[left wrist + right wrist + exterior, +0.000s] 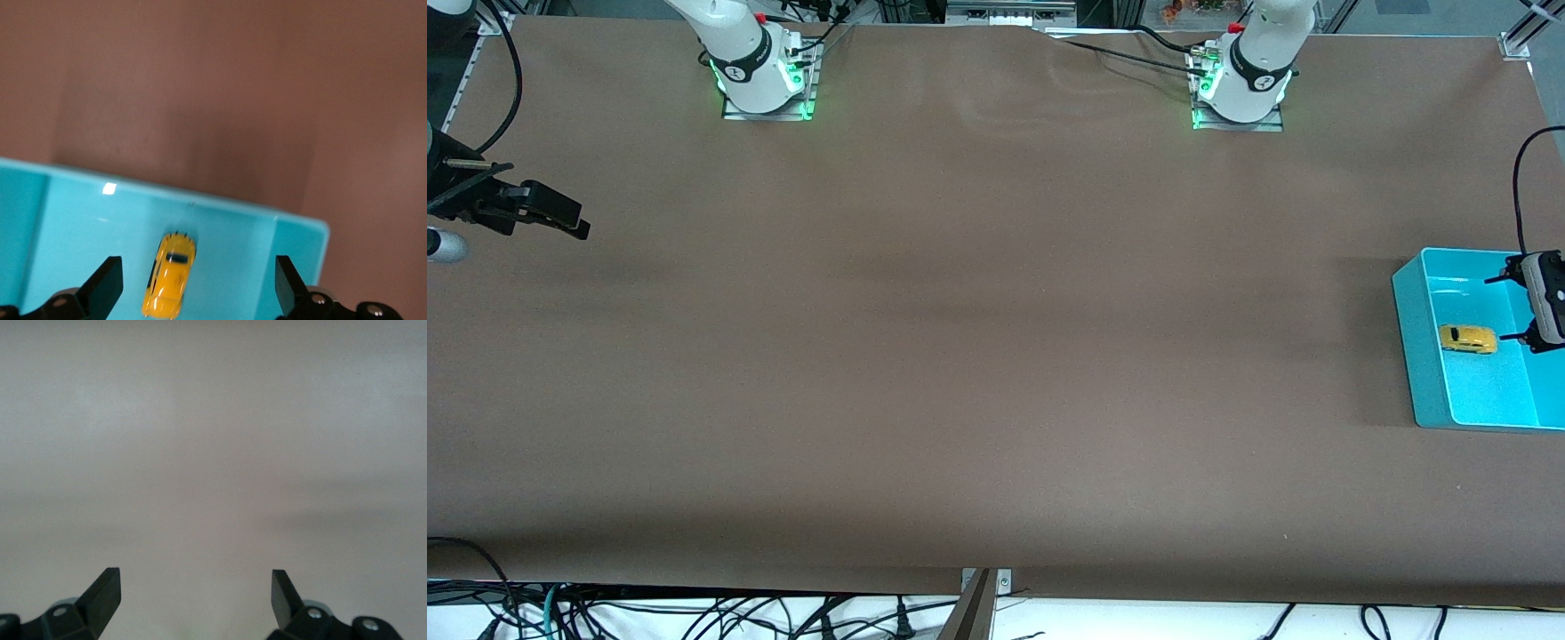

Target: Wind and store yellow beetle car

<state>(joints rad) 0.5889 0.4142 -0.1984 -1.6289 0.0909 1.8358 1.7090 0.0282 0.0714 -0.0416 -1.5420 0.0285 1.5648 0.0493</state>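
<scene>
The yellow beetle car sits in the blue bin. The left gripper hangs over it, fingers wide. The right gripper waits, wide too

A wide brown counter fills the room. A turquoise bin sits directly on it, at the edge by the left arm's end. The two arms' white bases stand bolted along one long edge.
</scene>
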